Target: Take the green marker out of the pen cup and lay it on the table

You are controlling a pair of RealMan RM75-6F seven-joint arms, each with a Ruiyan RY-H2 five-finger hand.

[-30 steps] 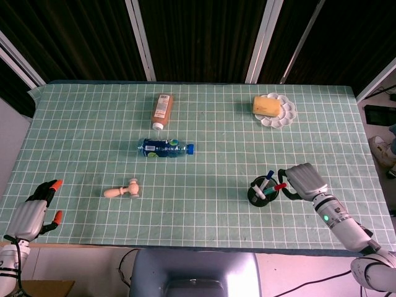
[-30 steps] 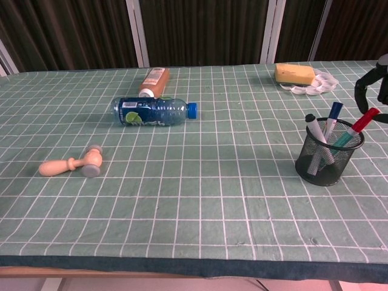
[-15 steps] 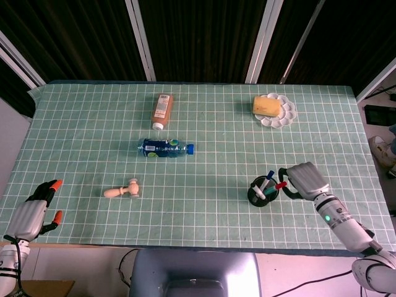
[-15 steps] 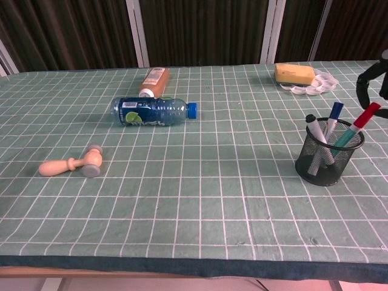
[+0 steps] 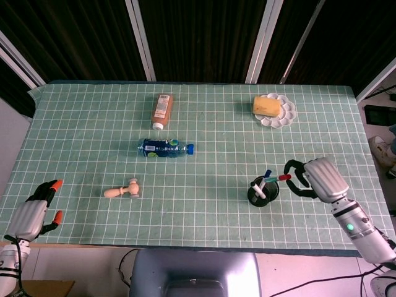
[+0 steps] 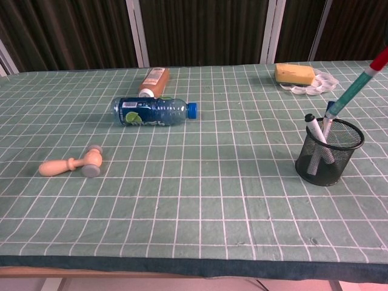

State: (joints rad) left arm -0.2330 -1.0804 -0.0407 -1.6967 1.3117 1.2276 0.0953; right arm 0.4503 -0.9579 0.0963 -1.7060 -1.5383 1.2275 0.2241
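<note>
right hand: beside the pen cup on its right, fingers curled, pinching the red-capped end of the green marker; not seen in the chest view
green marker: tilted up and to the right, lower end just above the pen cup rim, upper end running out of the chest view
pen cup: black mesh, upright on the table, holding a black-capped marker and a blue-capped marker
left hand: at the near left edge of the table, fingers apart, holding nothing
table: green grid cover
water bottle: on its side, mid table
brown bottle: on its side, behind the water bottle
wooden mallet: lying near left
sponge: on a white palette, far right
</note>
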